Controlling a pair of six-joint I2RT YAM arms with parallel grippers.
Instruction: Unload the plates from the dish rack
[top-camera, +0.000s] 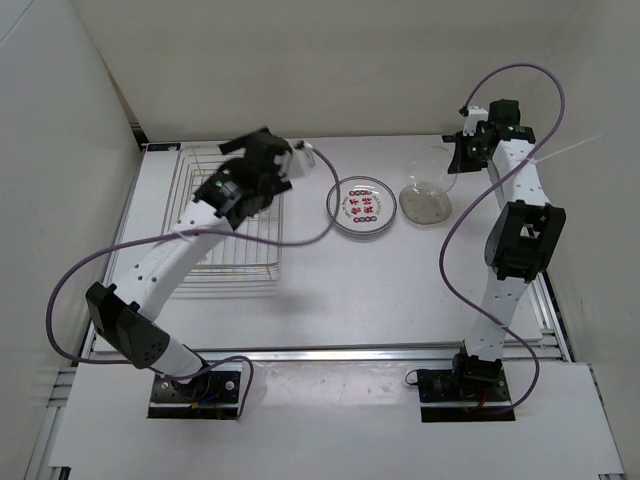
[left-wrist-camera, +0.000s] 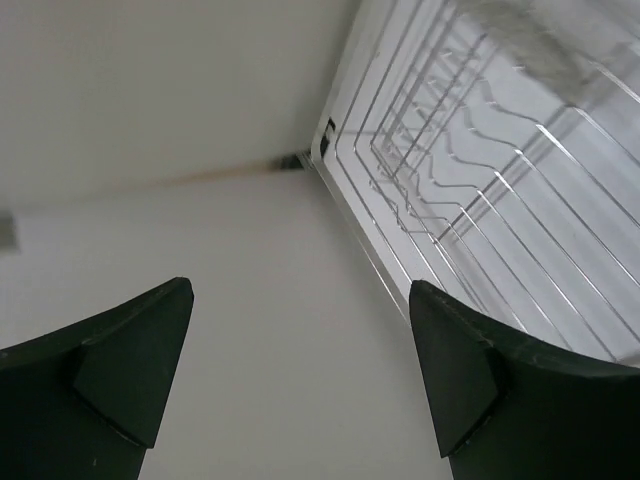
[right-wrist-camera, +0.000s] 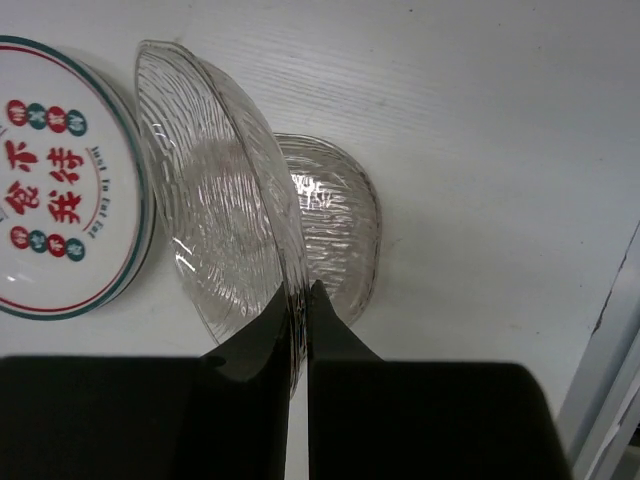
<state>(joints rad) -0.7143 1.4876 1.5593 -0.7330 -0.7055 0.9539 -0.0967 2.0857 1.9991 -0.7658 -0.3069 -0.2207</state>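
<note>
Pinching the rim of a clear glass plate (right-wrist-camera: 215, 210), the right claw (right-wrist-camera: 300, 295) has its two dark fingers pressed close together with only the thin glass edge between them. That plate stands on edge, tilted, ribbed pattern visible across its face. Just behind it a second glass plate (right-wrist-camera: 335, 230) lies flat on the desk (top-camera: 380, 290), partly covered by the held one in the right wrist view. Just left of both sits a white plate (right-wrist-camera: 60, 180) with a dark green rim line and a thin red ring inside it. Its centre carries large red Chinese characters with rows of small red and green round marks above and below. A line of tiny dark print runs beside the characters, too small to read. In the top view the white plate and the flat glass plate lie side by side at mid-desk, right of the dish rack (top-camera: 200, 260).

Left claw (left-wrist-camera: 300, 300) is spread wide, nothing between its fingers, hovering over the rack's far end. Silver rack wires and dividers fill the right of the left wrist view, slightly blurred. No brand labels readable on arms or rack.
</note>
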